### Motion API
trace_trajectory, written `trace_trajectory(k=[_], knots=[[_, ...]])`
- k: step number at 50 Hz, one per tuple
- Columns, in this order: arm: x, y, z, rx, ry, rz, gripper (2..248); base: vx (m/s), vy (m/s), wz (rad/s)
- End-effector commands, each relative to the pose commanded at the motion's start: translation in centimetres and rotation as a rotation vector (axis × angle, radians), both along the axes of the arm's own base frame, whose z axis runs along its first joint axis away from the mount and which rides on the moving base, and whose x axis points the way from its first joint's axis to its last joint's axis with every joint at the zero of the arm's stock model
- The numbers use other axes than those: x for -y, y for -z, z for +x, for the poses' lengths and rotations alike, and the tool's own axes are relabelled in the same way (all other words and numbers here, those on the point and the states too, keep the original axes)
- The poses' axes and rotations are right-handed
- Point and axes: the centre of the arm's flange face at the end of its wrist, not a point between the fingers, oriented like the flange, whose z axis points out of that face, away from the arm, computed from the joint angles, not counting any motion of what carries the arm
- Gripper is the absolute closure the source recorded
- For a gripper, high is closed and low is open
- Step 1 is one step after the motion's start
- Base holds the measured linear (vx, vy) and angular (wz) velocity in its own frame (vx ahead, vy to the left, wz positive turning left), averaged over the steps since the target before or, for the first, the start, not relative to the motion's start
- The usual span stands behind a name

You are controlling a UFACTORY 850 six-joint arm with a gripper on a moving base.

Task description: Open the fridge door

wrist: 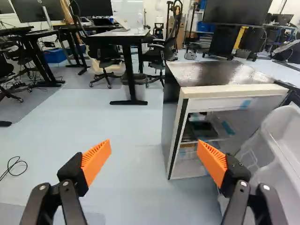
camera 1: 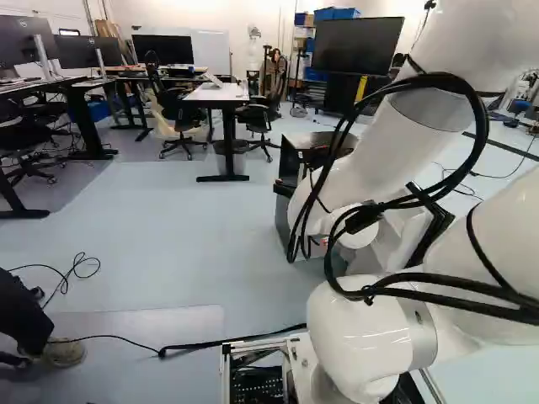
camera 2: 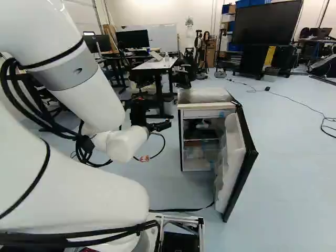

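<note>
The gripper (wrist: pixel 154 146) hangs empty, its fingers spread wide, with the fridge (wrist: pixel 229 90) at its one o'clock and the door (camera 2: pixel 229 157) standing well open at two. The careful finish is likely a slow retreat toward nine o'clock, fingertips clear of the door's inner side.

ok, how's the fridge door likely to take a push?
The fridge door would probably swing rather than slide, since it meets the cabinet along one side. It looks stiff: a thick panel with a moulded liner. A hard shove might shift the compact cabinet too.
</note>
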Motion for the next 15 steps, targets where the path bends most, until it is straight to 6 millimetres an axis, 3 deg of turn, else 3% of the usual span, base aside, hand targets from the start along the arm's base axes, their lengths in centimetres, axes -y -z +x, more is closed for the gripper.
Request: trace_trajectory(k=[15], knots=[[0.00, 0.00, 0.00, 0.000, 0.000, 0.000, 3, 0.000, 0.000, 0.000]])
